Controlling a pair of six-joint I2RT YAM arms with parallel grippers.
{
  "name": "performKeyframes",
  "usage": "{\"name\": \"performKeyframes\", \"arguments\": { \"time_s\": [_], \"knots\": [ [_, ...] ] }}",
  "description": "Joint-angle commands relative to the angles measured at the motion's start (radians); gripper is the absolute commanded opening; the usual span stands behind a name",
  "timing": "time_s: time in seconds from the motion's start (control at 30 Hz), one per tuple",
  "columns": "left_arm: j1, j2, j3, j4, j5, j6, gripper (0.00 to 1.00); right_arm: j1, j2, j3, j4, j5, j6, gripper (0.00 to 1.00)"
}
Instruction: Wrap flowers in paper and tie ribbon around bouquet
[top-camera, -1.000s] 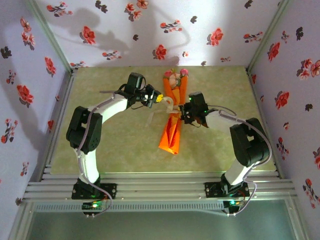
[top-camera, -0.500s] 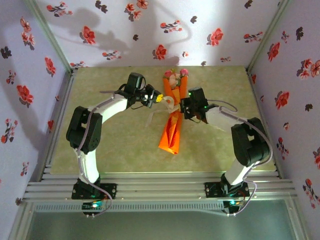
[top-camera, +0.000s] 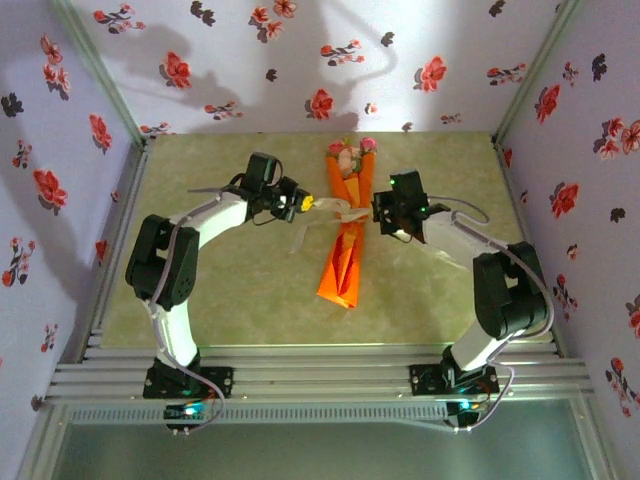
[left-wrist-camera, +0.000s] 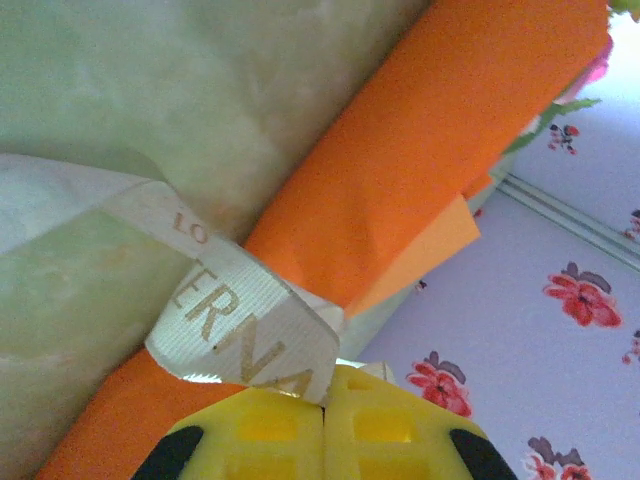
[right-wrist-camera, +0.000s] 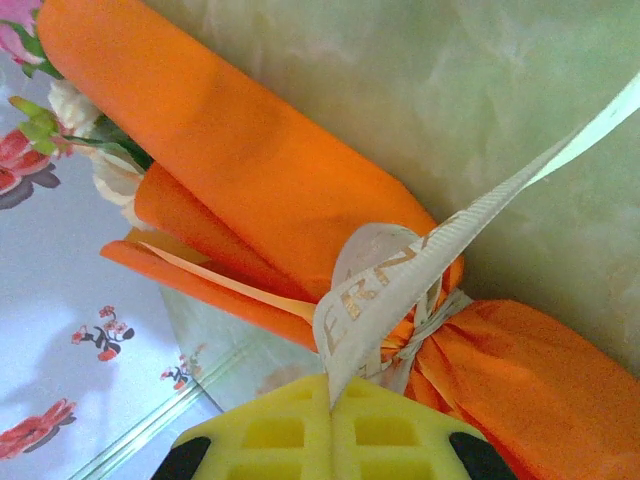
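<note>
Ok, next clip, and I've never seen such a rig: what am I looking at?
Two robot arms are bolted at the near edge of a table. The wide picture looks down from above and behind them; the two close-ups come from cameras on their wrists. On the table lies a bouquet: orange paper rolled around flowers. A cream ribbon goes around its middle. The left claw and the right claw are each shut on the ribbon, one on either side of the bouquet.
</note>
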Motion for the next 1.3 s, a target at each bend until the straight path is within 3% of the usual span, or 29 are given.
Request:
{"name": "performKeyframes", "arguments": {
  "time_s": [0.0, 0.13, 0.47, 0.73, 1.0, 1.03, 1.17, 1.27],
  "knots": [
    [0.006, -0.044, -0.027, -0.046, -0.022, -0.032, 0.00, -0.005, -0.027, -0.020, -0.040, 0.027, -0.026, 0.00],
    [0.007, -0.045, -0.049, -0.076, -0.028, -0.063, 0.00, -0.005, -0.008, -0.063, 0.032, 0.004, 0.010, 0.00],
    [0.009, -0.090, -0.127, -0.126, -0.047, -0.193, 0.32, -0.010, 0.025, -0.050, 0.040, -0.014, 0.013, 0.00],
    [0.018, -0.216, -0.149, -0.305, -0.167, -0.283, 0.42, -0.014, 0.026, -0.052, 0.046, -0.016, 0.015, 0.00],
    [-0.007, -0.265, 0.018, -0.505, -0.254, -0.315, 0.47, -0.015, 0.033, -0.056, 0.060, -0.024, 0.021, 0.00],
    [-0.016, -0.251, 0.052, -0.510, -0.249, -0.316, 0.52, -0.014, 0.033, -0.058, 0.063, -0.025, 0.021, 0.00],
    [-0.079, -0.148, 0.170, -0.492, -0.166, -0.384, 0.45, -0.015, 0.035, -0.066, 0.075, -0.029, 0.025, 0.00],
    [-0.128, -0.051, 0.299, -0.569, -0.143, -0.420, 0.47, -0.016, 0.035, -0.076, 0.089, -0.034, 0.026, 0.00]
  ]
}}
